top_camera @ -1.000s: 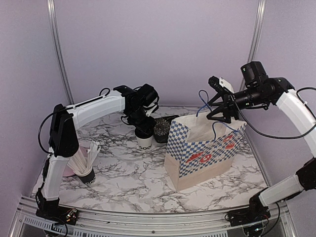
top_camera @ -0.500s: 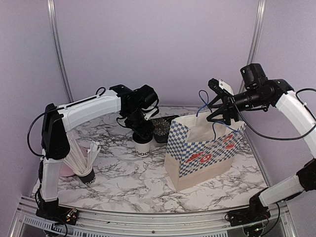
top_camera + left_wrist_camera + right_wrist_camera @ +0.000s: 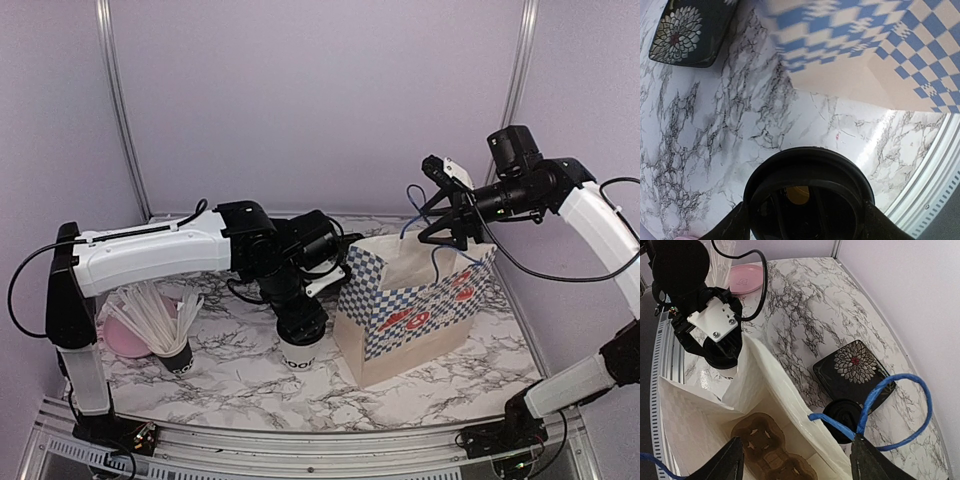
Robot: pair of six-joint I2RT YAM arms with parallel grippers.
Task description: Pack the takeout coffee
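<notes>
A white takeout coffee cup (image 3: 298, 358) with dark lettering and a black lid (image 3: 807, 192) hangs in my left gripper (image 3: 300, 325), which is shut on it from above, left of the checkered paper bag (image 3: 415, 300). In the left wrist view my left gripper (image 3: 805, 222) has a finger on each side of the lid. A second coffee cup (image 3: 842, 420) stands behind the bag, beside a black flowered dish (image 3: 852, 372). My right gripper (image 3: 450, 228) is open over the bag's mouth. In the right wrist view the right gripper (image 3: 797, 460) straddles the bag's back wall, its blue handle (image 3: 890, 405) against one finger.
A brown cardboard cup tray (image 3: 770, 450) lies on the bag's floor. A black cup of white sticks (image 3: 165, 335) and a pink plate (image 3: 125, 340) stand at the left. The table's front rail (image 3: 300, 440) runs close below the held cup.
My left arm has carried the coffee cup from the back, beside the dish, forward to the bag's front left corner. The right gripper and bag have stayed put.
</notes>
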